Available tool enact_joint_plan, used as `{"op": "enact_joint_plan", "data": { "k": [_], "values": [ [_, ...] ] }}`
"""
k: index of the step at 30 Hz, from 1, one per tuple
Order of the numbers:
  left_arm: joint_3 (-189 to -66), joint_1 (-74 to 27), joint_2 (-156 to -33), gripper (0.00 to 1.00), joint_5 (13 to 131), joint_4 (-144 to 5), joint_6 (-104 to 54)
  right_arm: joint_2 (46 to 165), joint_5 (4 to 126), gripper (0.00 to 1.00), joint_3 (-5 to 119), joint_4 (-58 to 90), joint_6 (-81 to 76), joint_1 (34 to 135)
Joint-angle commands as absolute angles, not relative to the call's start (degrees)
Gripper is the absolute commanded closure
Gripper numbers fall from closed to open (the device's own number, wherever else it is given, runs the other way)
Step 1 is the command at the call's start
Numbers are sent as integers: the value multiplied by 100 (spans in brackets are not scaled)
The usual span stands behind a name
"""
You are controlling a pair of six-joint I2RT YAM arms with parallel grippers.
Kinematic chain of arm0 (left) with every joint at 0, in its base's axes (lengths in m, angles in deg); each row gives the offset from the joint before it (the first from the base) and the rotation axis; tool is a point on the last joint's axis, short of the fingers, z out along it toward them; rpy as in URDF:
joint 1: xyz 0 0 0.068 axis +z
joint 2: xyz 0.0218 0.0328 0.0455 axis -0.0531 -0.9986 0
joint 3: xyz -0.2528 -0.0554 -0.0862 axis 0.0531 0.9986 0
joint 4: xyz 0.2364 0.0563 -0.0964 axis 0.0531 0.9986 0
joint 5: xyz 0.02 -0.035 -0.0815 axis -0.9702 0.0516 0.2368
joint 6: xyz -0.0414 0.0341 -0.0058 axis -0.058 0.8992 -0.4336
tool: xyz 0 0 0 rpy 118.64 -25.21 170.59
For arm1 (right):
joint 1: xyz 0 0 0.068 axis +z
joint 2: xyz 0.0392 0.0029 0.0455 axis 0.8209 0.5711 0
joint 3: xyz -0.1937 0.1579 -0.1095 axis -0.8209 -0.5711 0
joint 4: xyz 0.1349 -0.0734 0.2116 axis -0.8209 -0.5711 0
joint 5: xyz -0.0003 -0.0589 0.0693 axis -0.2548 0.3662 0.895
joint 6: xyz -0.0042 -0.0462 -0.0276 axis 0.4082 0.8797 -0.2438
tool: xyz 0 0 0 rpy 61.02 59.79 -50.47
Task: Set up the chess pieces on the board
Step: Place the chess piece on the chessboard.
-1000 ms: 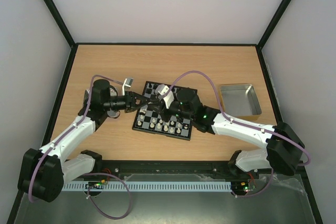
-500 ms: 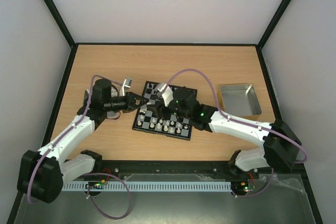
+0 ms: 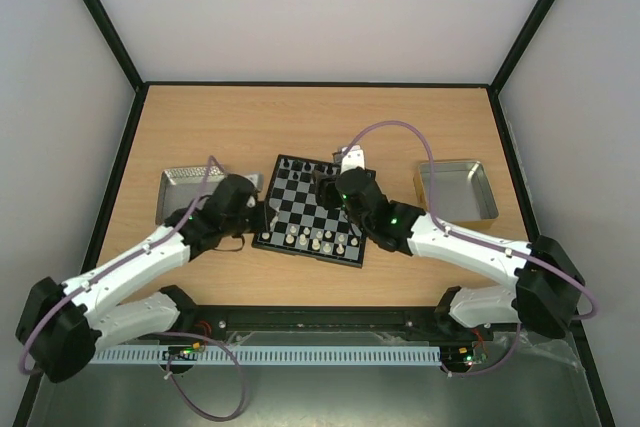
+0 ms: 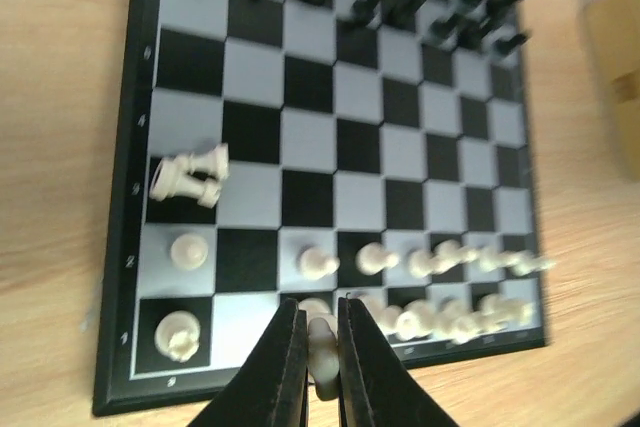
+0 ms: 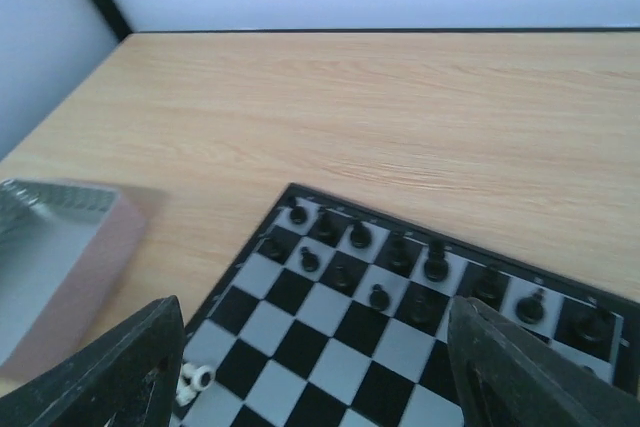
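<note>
The wooden table [image 3: 300,117] carries a left tray [image 3: 178,187] and a right tray [image 3: 455,190], both metal, with the board [image 3: 315,209] between them near the centre. The right gripper [image 5: 312,312] hangs spread wide over the board's far rows, where the black pieces [image 5: 436,267] stand. The left gripper [image 4: 318,307] is pinched on a cream piece [image 4: 322,347] at the board's near edge, over the near rows where the other cream pieces [image 4: 318,263] stand. Two toppled pieces [image 4: 190,175], also cream, lie by the left rim.
</note>
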State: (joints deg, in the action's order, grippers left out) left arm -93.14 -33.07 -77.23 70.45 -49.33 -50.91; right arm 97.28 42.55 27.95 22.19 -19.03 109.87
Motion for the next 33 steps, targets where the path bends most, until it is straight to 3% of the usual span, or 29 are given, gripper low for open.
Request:
{"op": "enact_joint_plan", "data": {
  "k": [1,7,33],
  "values": [
    [-9504,-4072,-8136,95,5216,-4211,-5211,10004,3167,29,3137,1586,-2990,10900],
    [-9596,-4873,-8822,95,4613,-4060,-5354,10346,3324,29,3170,1279,-3740,10649],
    [-9389,-4961,-9869,90,4958,-4880,-5309,10651,3570,29,3208,1105,-3988,10513]
  ]
}}
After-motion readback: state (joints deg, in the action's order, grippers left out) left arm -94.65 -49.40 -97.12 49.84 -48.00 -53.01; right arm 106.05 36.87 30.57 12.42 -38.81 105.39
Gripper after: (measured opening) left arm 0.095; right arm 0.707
